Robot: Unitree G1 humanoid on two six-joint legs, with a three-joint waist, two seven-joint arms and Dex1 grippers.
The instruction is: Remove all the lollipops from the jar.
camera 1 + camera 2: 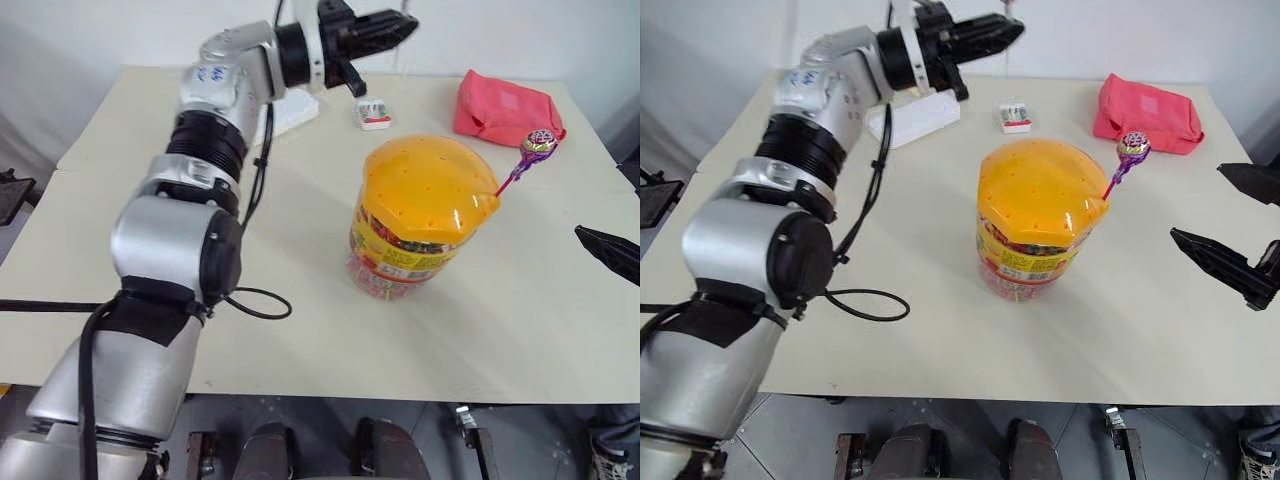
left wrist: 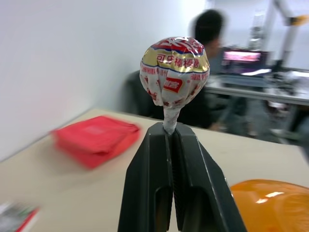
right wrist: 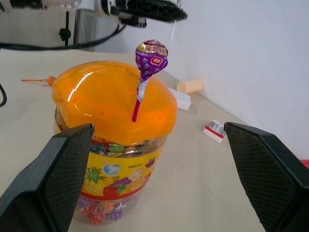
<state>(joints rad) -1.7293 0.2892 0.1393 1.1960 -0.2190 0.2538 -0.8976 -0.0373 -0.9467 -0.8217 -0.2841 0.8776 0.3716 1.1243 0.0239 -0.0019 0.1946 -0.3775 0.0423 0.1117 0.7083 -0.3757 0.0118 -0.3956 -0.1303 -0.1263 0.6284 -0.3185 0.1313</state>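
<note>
One gold-red lollipop (image 2: 175,70) was held upright by the left gripper (image 2: 172,133), its thin white stick clamped between the two closed black fingers (image 2: 147,179) and its foil ball standing just above the fingertips. The left gripper was raised above the far side of the table (image 1: 300,260), well apart from the jar (image 1: 425,215). A purple-gold lollipop (image 3: 151,54) was seen planted by its pink-purple stick in a hole of the jar's domed orange lid (image 3: 111,99), leaning outward at the lid's edge. The right gripper (image 1: 1240,225) was kept wide open to the right of the jar, touching nothing. A red pouch (image 1: 505,108), a flat white box (image 1: 915,115) and a small red-and-white packet (image 1: 374,114) were seen lying beyond the jar.
</note>
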